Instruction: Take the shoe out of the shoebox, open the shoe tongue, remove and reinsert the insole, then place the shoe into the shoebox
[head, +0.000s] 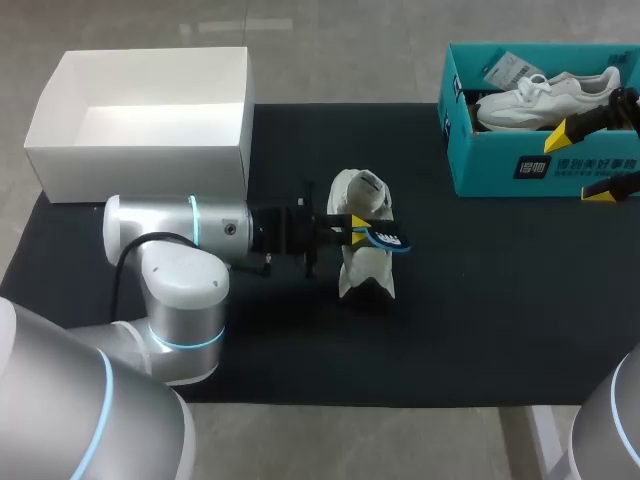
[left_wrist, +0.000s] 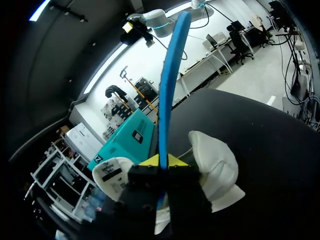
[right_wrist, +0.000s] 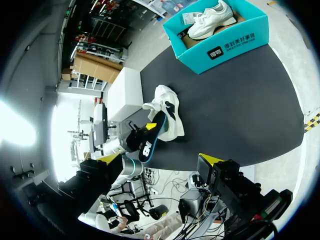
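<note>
At frame centre, the left gripper (head: 356, 229) clamps the blue insole (head: 388, 238) over the white shoe (head: 362, 268) on the counter (head: 500, 300). At the right edge, the right gripper (head: 585, 160) gapes empty by the teal shoebox (head: 500, 172).

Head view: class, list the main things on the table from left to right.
White box → white shoe on the black mat → teal shoebox with a second shoe inside.
</note>
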